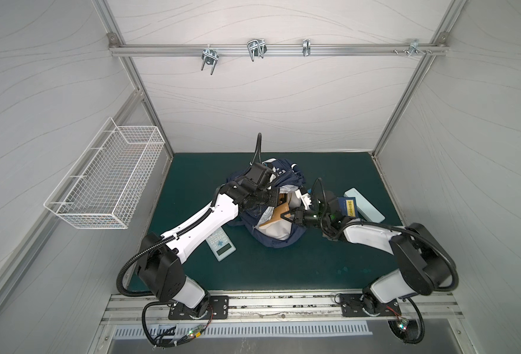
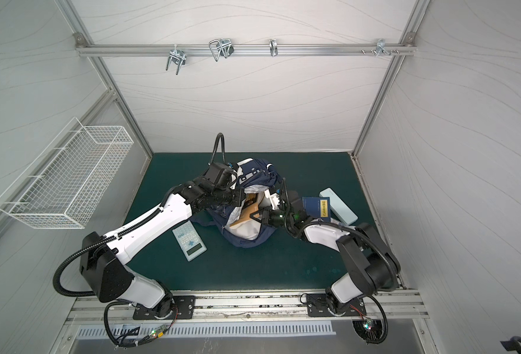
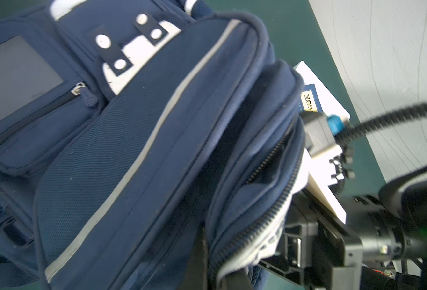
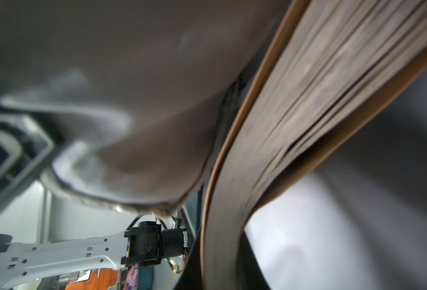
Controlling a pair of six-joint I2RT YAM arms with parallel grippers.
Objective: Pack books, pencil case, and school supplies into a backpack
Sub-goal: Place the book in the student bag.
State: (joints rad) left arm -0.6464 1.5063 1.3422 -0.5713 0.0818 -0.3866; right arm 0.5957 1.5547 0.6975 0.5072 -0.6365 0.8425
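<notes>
Poking from the backpack (image 1: 271,240) at frame centre, the brown book (image 1: 273,216) sits clamped in the right gripper (image 1: 286,215); the left gripper (image 1: 273,198), pinched shut on the rim, could slip, letting the mouth collapse and jam it.

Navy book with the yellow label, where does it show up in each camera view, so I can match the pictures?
In a top view: the navy book lies right of centre, just right of the backpack.
In a top view: same place, beside the backpack.
Left wrist: its label end peeks out past the backpack's zipped edge.
Right wrist: not in it.
Shared landmark: the backpack.
</notes>
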